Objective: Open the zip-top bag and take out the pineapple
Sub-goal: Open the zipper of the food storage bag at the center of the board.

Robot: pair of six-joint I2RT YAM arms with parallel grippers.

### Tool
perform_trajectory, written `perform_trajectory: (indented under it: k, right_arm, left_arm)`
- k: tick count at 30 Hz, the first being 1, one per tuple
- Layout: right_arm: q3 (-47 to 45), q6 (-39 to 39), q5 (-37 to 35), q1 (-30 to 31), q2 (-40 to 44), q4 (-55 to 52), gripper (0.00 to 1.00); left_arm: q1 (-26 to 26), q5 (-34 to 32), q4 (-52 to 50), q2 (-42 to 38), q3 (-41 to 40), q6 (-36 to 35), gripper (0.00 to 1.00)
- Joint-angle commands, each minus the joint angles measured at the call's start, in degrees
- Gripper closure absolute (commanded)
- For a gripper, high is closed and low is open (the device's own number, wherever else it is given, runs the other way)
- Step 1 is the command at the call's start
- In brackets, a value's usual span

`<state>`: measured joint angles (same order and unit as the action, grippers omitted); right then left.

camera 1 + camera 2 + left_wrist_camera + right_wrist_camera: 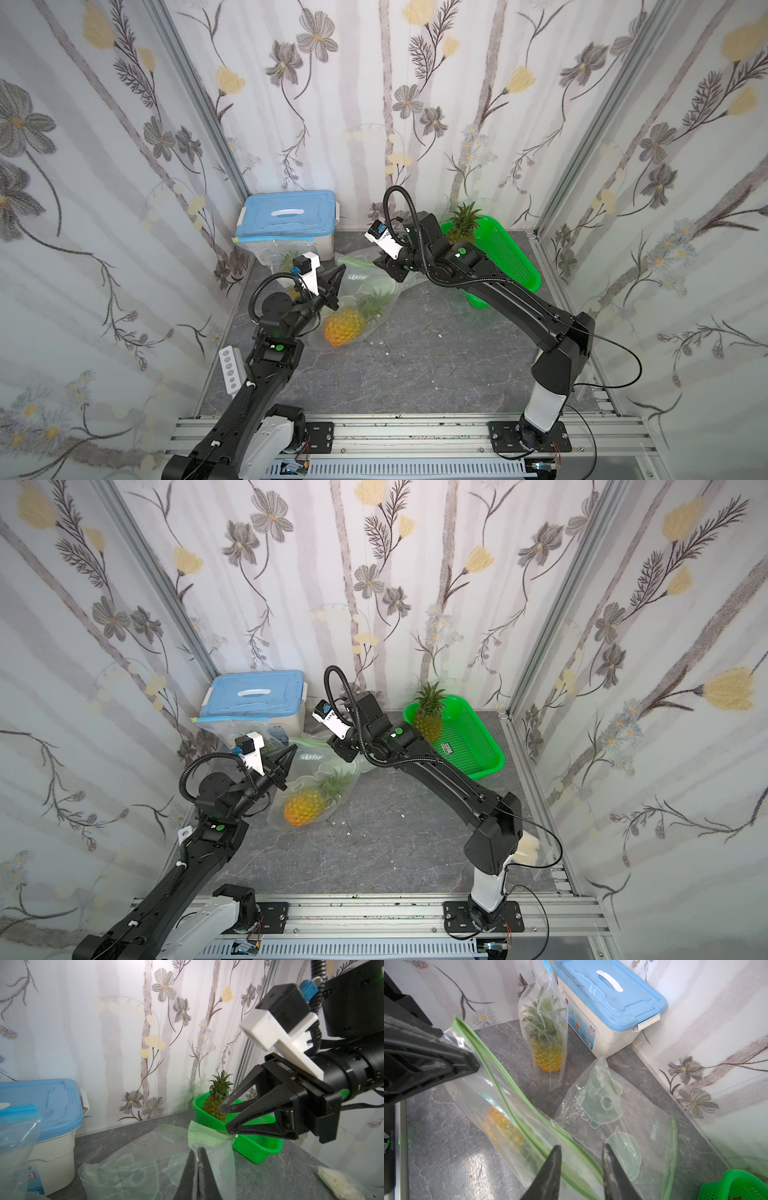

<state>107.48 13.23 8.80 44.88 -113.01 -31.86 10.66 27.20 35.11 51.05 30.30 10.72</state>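
Left gripper [197, 1154]: clamped shut on one end of the green zip strip [508, 1081], holding that corner up off the table. Judged an anchor hold, keeping the mouth taut for the other arm.
Right gripper [581, 1146]: jaws moderately apart, nothing gripped. Poised over the other end of the same strip, with the lower finger right at the bag's edge in the left wrist view; contact not confirmable. Judged placed to take the opposite lip and pull.
Zip-top bag [475, 1088]: clear film, raised at the held corner, lower part resting on the grey table [436, 361]. Two green lines seen diverging along the strip in the right wrist view. Mouth judged partly parted, not verified.
Pineapple [343, 326]: inside the bag, lying on its side near the left arm, crown toward the mouth. Not yet out.
Surroundings: second bagged pineapple [548, 1043] upright against the blue-lidded box [608, 997]. Empty printed bag [612, 1109] flat, just beside the held bag. Green basket [469, 746] just beyond the right forearm, holding a bare pineapple [428, 717].
Obstructions: empty printed bag close under the mouth, liable to be caught with the lip. Crown leaves likely to snag on a narrow opening. Basket near the right forearm, limiting the pull that way.
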Motion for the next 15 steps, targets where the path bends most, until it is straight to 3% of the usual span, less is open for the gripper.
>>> perform_trajectory:
  k: [1,15]
  right_arm:
    - [0.6,0.6,1.3,0.0,-0.7,1.0,0.66]
    - [-3.3,2.1,5.0,0.0,1.1,1.4,0.67]
  left_arm:
    - [0.0,0.1,3.3,-0.3,0.1,-0.7,1.0]
    - [0.0,0.4,3.6,-0.2,0.1,-0.4,1.0]
